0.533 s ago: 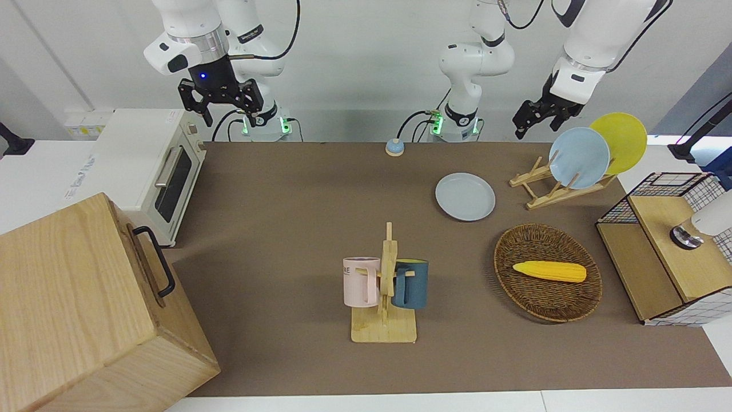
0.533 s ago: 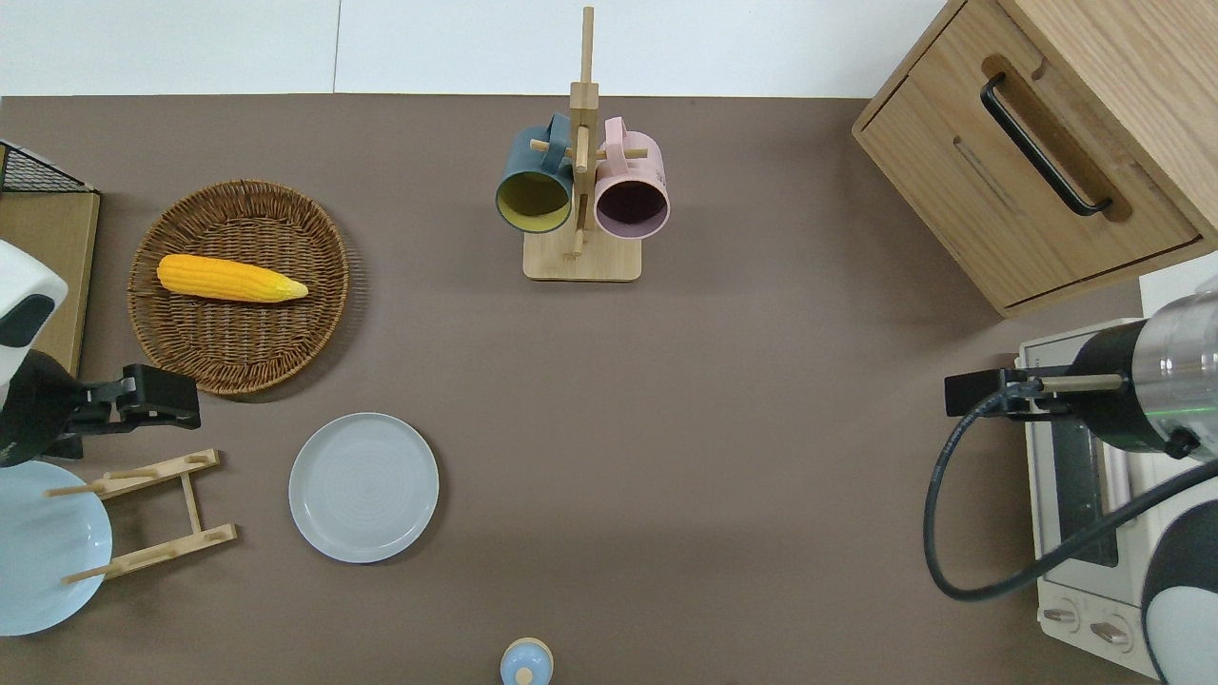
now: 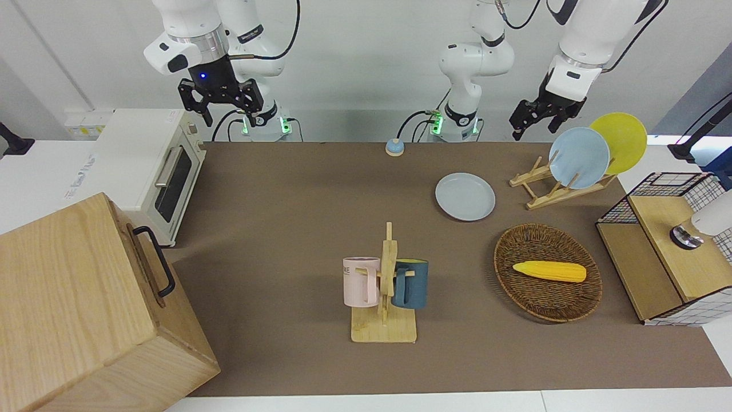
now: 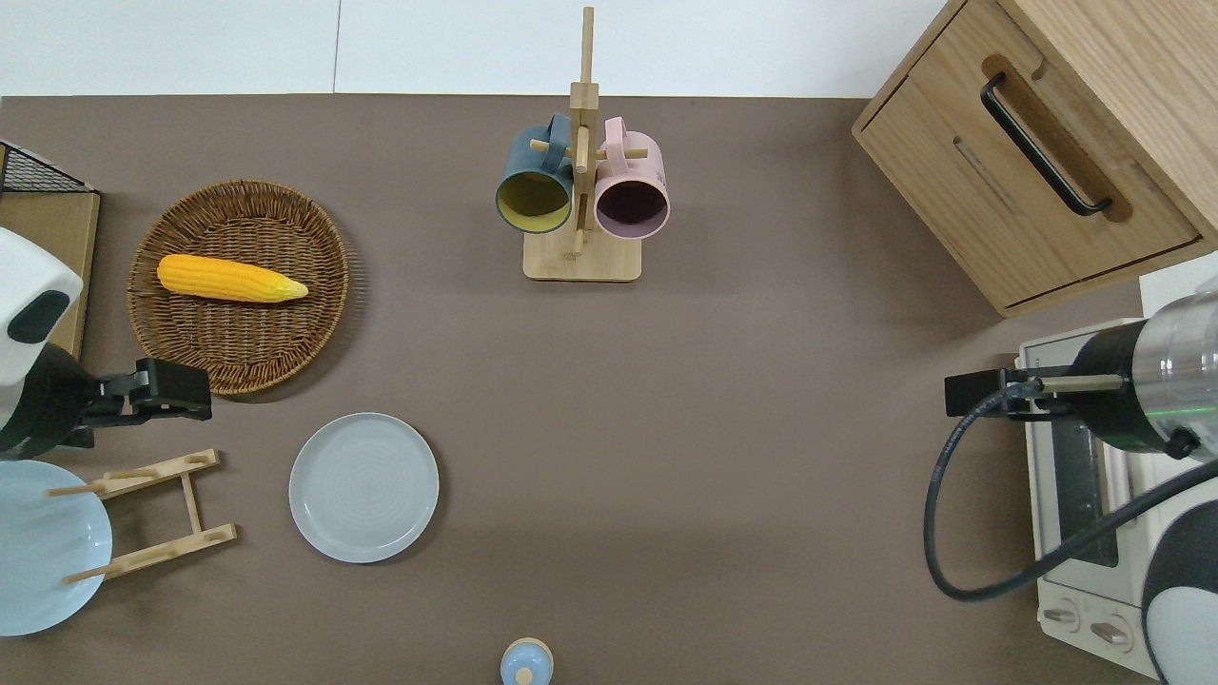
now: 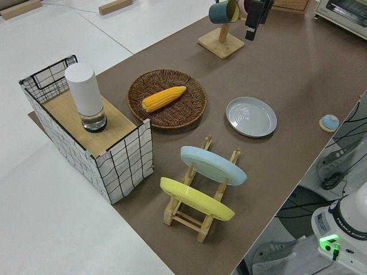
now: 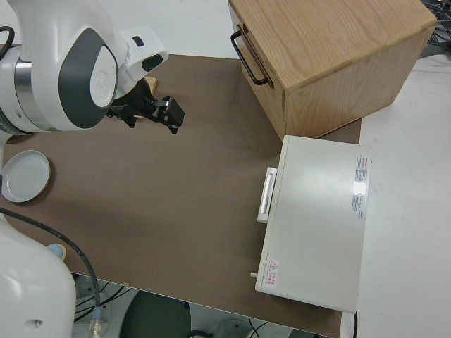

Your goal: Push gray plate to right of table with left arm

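The gray plate is seen flat on the tabletop — untouched. The left gripper is held near the basket; its fingers are open — the right arm is parked.

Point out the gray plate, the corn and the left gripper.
gray plate (image 4: 363, 487): overhead view, on its flat centre.
corn (image 4: 231, 279): overhead view, mid-cob, in the basket.
left gripper (image 4: 195, 388): overhead view, at its black fingertips.

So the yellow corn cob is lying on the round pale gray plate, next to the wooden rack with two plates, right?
Not quite. The yellow corn cob lies in the round woven wicker basket, not on the round pale gray plate, which holds nothing. The plate does lie flat on the brown table beside the wooden rack with two plates. The overhead view shows this.
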`<state>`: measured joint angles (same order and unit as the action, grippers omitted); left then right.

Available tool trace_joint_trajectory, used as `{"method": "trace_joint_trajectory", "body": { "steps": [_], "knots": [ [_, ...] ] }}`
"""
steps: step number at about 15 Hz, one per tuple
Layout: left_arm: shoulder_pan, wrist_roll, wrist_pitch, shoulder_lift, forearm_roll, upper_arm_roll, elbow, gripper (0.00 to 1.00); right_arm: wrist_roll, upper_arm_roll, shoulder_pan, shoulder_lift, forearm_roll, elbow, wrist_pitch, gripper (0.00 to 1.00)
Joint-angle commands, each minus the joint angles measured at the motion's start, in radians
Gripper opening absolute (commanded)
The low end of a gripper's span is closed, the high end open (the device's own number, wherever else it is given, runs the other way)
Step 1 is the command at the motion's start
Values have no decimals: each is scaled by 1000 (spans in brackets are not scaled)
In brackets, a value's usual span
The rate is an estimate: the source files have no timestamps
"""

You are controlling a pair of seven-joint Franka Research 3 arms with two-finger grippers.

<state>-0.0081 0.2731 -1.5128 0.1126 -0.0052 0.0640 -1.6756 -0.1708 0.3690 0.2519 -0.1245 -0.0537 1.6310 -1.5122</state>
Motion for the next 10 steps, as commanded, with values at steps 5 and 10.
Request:
{"method": "trace_joint_trajectory", "body": {
  "steps": [5,10],
  "knots": [
    [-3,-8,-27,-11,4,-6,10,991,-10,14,24,-27,-21,27,0,996],
    [20,-78,-127,9,-2,-13,-128,991,-10,14,24,-27,-21,27,0,996]
  ]
}}
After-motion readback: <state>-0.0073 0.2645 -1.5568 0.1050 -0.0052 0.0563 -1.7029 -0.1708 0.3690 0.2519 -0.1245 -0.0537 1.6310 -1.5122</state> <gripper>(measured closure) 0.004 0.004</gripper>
